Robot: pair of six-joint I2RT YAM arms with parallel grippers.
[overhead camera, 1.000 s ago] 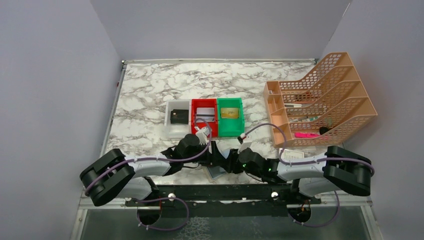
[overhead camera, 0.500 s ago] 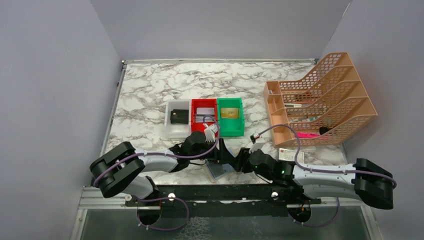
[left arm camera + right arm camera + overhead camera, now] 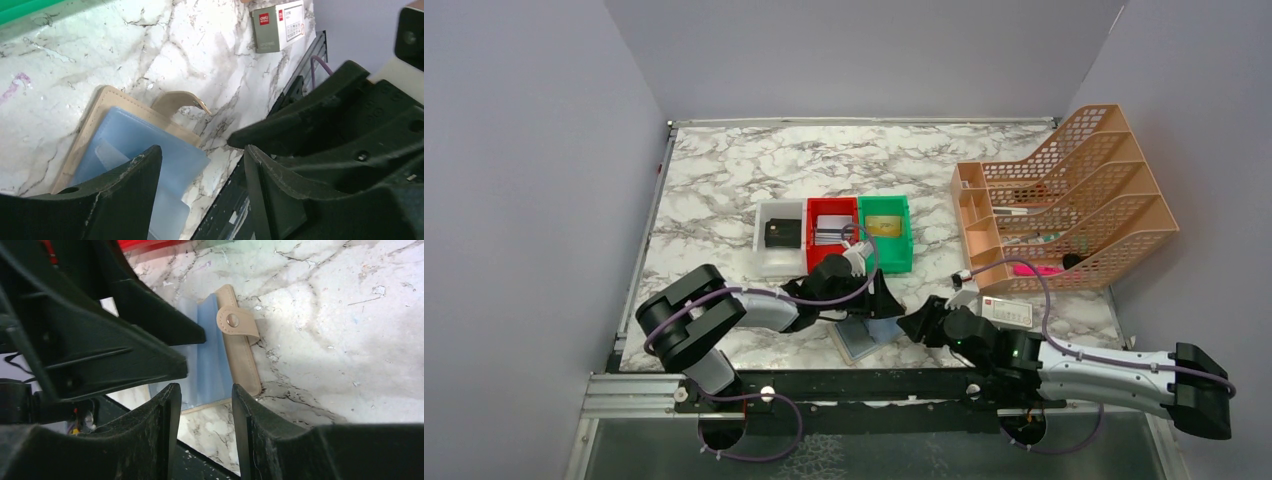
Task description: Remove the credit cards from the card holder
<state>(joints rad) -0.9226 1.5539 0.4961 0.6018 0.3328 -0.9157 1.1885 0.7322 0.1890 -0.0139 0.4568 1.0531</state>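
Note:
The tan card holder point(image 3: 861, 341) lies open near the table's front edge, its bluish sleeves point(image 3: 145, 150) facing up and its snap tab point(image 3: 237, 322) folded over. My left gripper point(image 3: 202, 157) hovers open just above its right edge, with nothing between the fingers. My right gripper point(image 3: 202, 390) stands open close on the holder's right, low over the table, and is empty too. In the top view both grippers point(image 3: 886, 300) point(image 3: 919, 325) nearly meet over the holder. Greyish credit cards point(image 3: 830, 230) lie in the red bin point(image 3: 812, 245).
A white bin point(image 3: 769, 255) holds a black item, and a green bin point(image 3: 902, 255) holds a gold card. A white oblong box point(image 3: 1007, 312) lies right of the grippers. A peach mesh file rack point(image 3: 1064, 200) stands at the right. The black front rail point(image 3: 864, 385) runs just below the holder.
My left gripper swung from the red bin's front rightward to the holder. The right arm drew back to the right and stretched out, and its jaws stand a little wider.

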